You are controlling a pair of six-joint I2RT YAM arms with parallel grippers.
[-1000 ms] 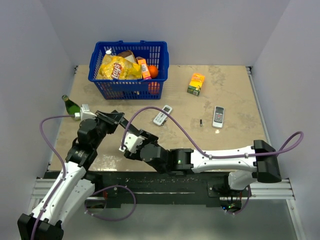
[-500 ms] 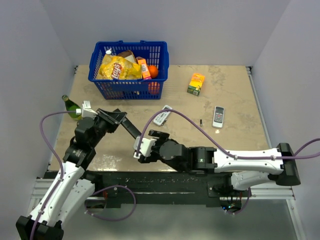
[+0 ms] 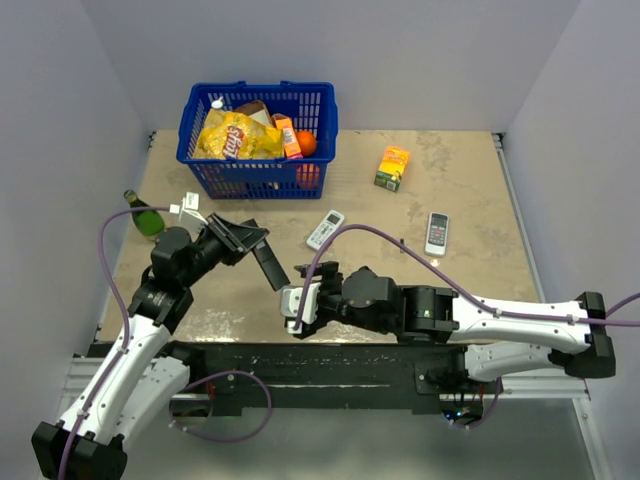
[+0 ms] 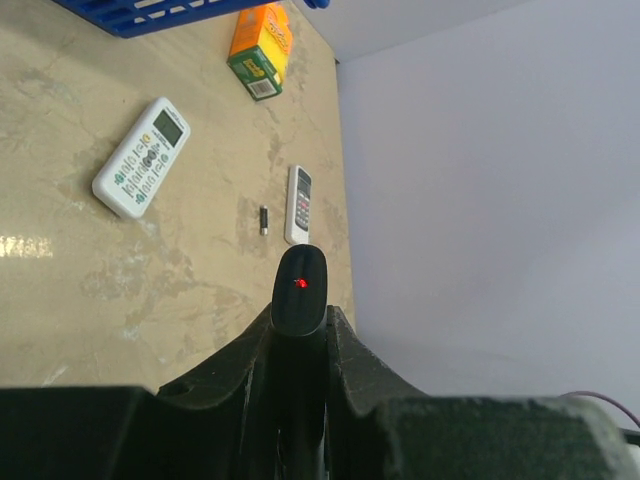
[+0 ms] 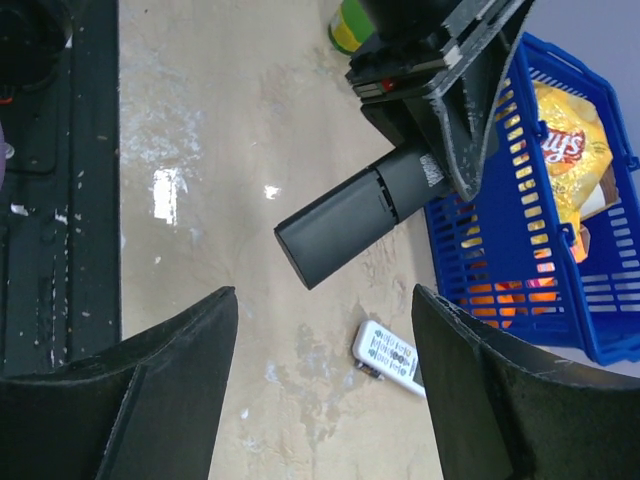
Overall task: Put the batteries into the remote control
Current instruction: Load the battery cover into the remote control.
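Note:
My left gripper (image 3: 243,238) is shut on one end of the slim black remote control (image 3: 270,266) and holds it tilted above the table. In the left wrist view the remote (image 4: 300,285) sticks out between the fingers and shows a small red light. My right gripper (image 3: 293,306) is open and empty, just right of and below the remote's free end. In the right wrist view the remote (image 5: 350,220) hangs ahead of the spread fingers (image 5: 170,390). One small dark battery (image 3: 402,244) lies on the table at the right, also in the left wrist view (image 4: 263,220).
A white remote with a screen (image 3: 325,229) and a white remote with grey buttons (image 3: 437,233) lie mid-table. A blue basket (image 3: 300,178) of groceries stands at the back left, with an orange juice box (image 3: 392,167) to its right. A green bottle (image 3: 143,213) lies at the left edge.
My right gripper has swung right and toward the near edge, off the remote's end. My left gripper has shifted slightly right with the remote still in it.

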